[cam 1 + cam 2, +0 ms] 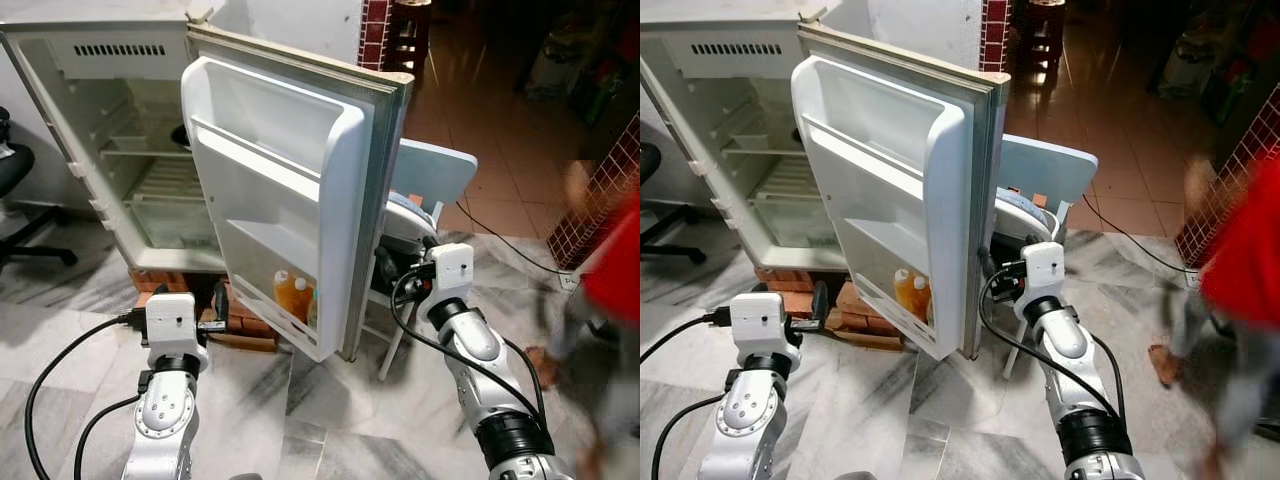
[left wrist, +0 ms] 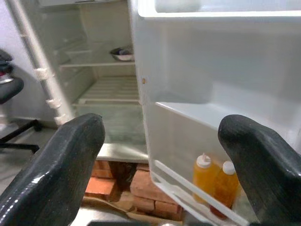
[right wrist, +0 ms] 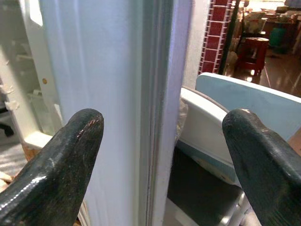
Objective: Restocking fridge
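The white fridge (image 1: pixel 120 190) stands open, and its door (image 1: pixel 290 150) is swung out toward me. Two orange bottles (image 1: pixel 293 295) stand in the door's bottom shelf, also seen as orange bottles (image 2: pixel 214 181) in the left wrist view. My left gripper (image 1: pixel 218 302) is open and empty, low in front of the fridge and facing the door's inner side. My right gripper (image 3: pixel 162 155) is open, with one finger on each side of the door's outer edge (image 3: pixel 157 94), not clamped on it. A dark bowl (image 2: pixel 121 53) sits on an inner shelf.
Red bricks (image 1: pixel 240 318) prop up the fridge's base. A white and pale blue chair (image 1: pixel 435 172) stands just behind the door. A black office chair (image 1: pixel 15 175) is at far left. A blurred person in red (image 1: pixel 612 265) is at right, and a cable (image 1: pixel 500 240) lies on the floor.
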Robot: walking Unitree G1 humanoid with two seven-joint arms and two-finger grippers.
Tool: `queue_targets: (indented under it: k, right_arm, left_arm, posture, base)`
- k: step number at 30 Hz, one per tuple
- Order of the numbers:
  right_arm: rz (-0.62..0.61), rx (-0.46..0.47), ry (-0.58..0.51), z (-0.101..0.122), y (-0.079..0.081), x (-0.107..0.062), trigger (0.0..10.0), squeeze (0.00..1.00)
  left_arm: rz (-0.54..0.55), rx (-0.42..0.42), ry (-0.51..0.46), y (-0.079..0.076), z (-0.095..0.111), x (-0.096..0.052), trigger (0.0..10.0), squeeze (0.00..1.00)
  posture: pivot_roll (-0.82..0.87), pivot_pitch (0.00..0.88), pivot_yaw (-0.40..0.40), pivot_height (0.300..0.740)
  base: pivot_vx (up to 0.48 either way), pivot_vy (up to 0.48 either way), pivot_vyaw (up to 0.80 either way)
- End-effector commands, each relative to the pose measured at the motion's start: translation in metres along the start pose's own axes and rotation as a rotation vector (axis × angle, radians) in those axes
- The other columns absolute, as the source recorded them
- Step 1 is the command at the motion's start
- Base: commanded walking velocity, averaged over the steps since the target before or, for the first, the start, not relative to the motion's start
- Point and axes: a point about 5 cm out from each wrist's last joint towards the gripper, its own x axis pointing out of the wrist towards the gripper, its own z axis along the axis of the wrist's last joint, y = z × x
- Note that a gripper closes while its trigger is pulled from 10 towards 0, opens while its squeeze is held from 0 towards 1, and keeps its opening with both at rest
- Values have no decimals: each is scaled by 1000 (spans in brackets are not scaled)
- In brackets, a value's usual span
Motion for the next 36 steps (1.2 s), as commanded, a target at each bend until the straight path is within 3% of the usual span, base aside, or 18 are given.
queue_targets:
  k: [1, 6, 12, 18, 30, 33, 36]
  right_arm:
    - [-4, -11, -26, 8, 0, 6, 10000, 0]
    - [-75, -40, -5, 9, -1, 15, 10000, 0]
    - [-183, -43, 103, -2, -4, 24, 10000, 0]
    - [-278, 56, 160, -2, -10, 35, 10000, 0]
    - [-304, 135, 86, 30, -1, 68, 10000, 0]
    - [-277, 153, 50, 40, 7, 75, 10000, 0]
    - [-182, 230, -17, 53, 19, 82, 10000, 0]
  left_arm:
    - [9, 14, 17, 4, -3, 0, 10000, 0]
    - [-1, 16, 45, 1, -6, -1, 10000, 0]
    - [-22, 52, 31, -1, -5, 2, 10000, 0]
    - [-49, 37, 45, -3, -6, 2, 10000, 0]
    - [-87, 46, 33, -10, -4, 5, 10000, 0]
    - [-108, 45, 33, -13, -4, 3, 10000, 0]
    - [-123, 42, 32, -17, -5, 1, 10000, 0]
  posture:
    - [31, 3, 10, 740]
    - [28, 2, 14, 740]
    - [36, 0, 10, 740]
    - [41, 0, 8, 740]
    - [52, 0, 9, 740]
    - [52, 0, 9, 740]
    - [54, 0, 6, 740]
  base:
    - [0, 0, 756]
    - [0, 0, 664]
    - [0, 0, 0]
    - [0, 0, 0]
    - [0, 0, 0]
    - [0, 0, 0]
    - [0, 0, 0]
